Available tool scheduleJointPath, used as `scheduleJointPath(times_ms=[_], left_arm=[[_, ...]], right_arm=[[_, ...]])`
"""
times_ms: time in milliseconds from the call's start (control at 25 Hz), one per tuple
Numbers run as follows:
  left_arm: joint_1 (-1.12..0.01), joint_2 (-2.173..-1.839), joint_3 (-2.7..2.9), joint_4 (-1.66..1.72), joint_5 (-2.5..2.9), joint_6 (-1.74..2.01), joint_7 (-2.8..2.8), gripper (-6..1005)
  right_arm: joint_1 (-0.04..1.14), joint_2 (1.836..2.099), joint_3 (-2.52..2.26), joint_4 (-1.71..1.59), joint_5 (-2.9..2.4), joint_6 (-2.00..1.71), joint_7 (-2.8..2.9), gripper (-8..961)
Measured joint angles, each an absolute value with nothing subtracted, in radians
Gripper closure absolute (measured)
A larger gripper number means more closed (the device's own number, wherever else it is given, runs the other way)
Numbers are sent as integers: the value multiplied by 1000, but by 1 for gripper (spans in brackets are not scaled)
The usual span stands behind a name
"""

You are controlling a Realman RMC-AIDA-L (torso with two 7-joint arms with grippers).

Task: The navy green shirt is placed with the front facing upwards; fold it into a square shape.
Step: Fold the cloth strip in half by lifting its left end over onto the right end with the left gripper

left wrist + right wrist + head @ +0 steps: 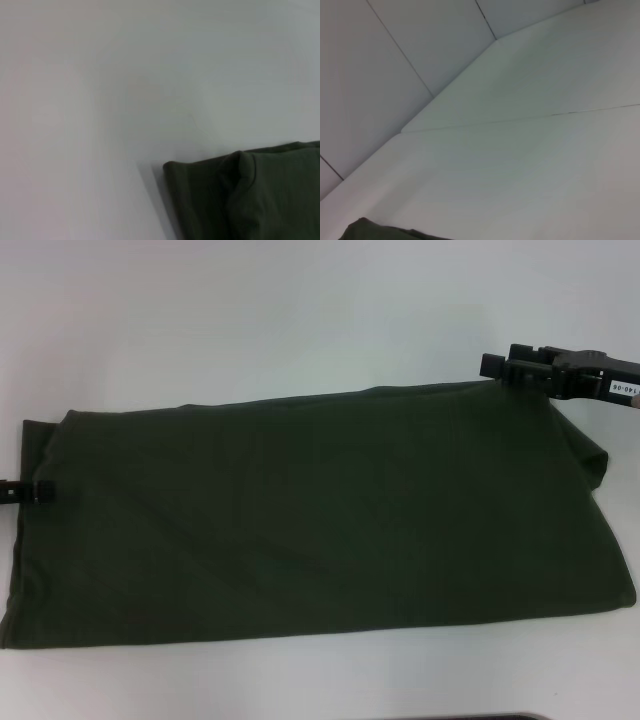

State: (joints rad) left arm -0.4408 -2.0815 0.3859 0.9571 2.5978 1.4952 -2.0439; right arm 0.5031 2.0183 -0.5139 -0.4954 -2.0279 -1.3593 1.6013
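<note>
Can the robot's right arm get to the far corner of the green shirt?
Probably yes. The right gripper already sits at the green shirt's far right corner, with only bare white table around it.

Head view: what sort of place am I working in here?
Probably a lab or test bench: a bare white table, only the navy green shirt on it, the left gripper and right gripper at its edges.

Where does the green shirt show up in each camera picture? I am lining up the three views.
Head view: the green shirt lies folded into a long rectangle, filling the picture's middle, from the left gripper to the right gripper.
Left wrist view: one folded corner, lower right.
Right wrist view: only a sliver at the bottom edge.
Shared landmark: the white table under the shirt.
</note>
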Motion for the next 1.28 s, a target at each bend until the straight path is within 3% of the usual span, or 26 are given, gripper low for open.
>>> scheduleJointPath(times_ms=[1280], left_arm=[[-504, -2076, 448, 915, 2613, 1534, -2048, 159]], right_arm=[[505, 2018, -514, -493, -2028, -1356, 1601, 205]])
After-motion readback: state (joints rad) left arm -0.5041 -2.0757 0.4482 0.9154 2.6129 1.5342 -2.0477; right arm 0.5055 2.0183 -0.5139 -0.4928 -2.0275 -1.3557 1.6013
